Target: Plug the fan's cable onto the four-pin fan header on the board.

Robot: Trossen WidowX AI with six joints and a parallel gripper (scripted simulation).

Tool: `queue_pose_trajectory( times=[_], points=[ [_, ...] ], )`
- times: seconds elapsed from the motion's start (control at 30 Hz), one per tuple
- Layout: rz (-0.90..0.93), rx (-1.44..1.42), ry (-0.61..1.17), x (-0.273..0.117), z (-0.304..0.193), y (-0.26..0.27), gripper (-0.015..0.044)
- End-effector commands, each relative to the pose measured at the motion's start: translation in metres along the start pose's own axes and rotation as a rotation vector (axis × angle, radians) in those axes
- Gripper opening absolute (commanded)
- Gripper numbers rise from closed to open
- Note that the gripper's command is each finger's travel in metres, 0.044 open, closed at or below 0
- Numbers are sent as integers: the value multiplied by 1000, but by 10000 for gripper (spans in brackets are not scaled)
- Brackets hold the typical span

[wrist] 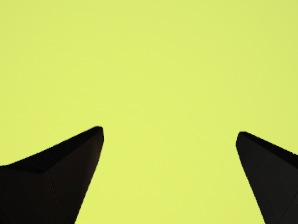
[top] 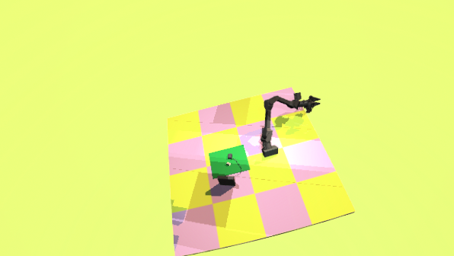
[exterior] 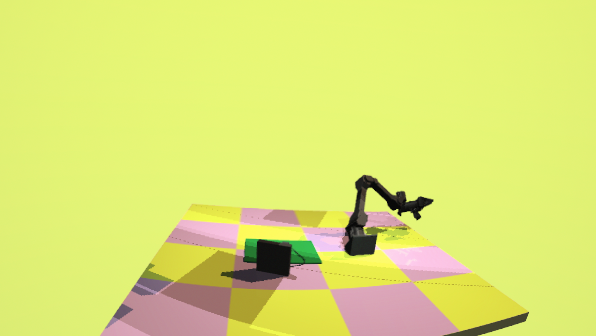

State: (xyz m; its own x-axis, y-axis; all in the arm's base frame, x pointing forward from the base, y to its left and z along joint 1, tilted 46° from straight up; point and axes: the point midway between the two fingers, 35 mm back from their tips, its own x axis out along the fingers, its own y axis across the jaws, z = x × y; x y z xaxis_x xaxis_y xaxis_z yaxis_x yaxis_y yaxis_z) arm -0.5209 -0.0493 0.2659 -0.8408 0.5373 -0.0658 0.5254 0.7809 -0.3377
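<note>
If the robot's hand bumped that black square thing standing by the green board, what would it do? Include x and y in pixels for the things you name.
The black square block [top: 226,180] [exterior: 273,258] would probably tip, since it stands upright on a narrow edge. It seems unlikely to roll, being flat-sided. It looks stiff, judging by its straight edges.

My tool [top: 319,101] reaches out past the far right edge of the checkered desk [top: 283,213], its fingers spread apart, well away from the green board [top: 221,168]. My arm [top: 268,119] rises from a dark base [top: 270,152] to the right of that board. On the board I see a small dark block [top: 230,156] and, near it, a small pale piece [top: 228,164]. A thin dark cable [top: 240,166] curves from the block toward the board's lower edge. Just beyond that edge stands a black slab [top: 227,180], casting a shadow on the desk.
</note>
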Motion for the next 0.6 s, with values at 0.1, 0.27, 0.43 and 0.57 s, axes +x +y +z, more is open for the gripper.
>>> queue_pose_trajectory(
  times=[0.1, 0.27, 0.43, 0.57],
  points=[
    [0, 0, 0, 0, 0, 0, 440],
    [-31, 35, -22, -7, 7, -7, 309],
    [-100, 69, -88, -34, 30, -33, 210],
    [-119, 145, -107, -46, 32, -39, 210]
  ],
)
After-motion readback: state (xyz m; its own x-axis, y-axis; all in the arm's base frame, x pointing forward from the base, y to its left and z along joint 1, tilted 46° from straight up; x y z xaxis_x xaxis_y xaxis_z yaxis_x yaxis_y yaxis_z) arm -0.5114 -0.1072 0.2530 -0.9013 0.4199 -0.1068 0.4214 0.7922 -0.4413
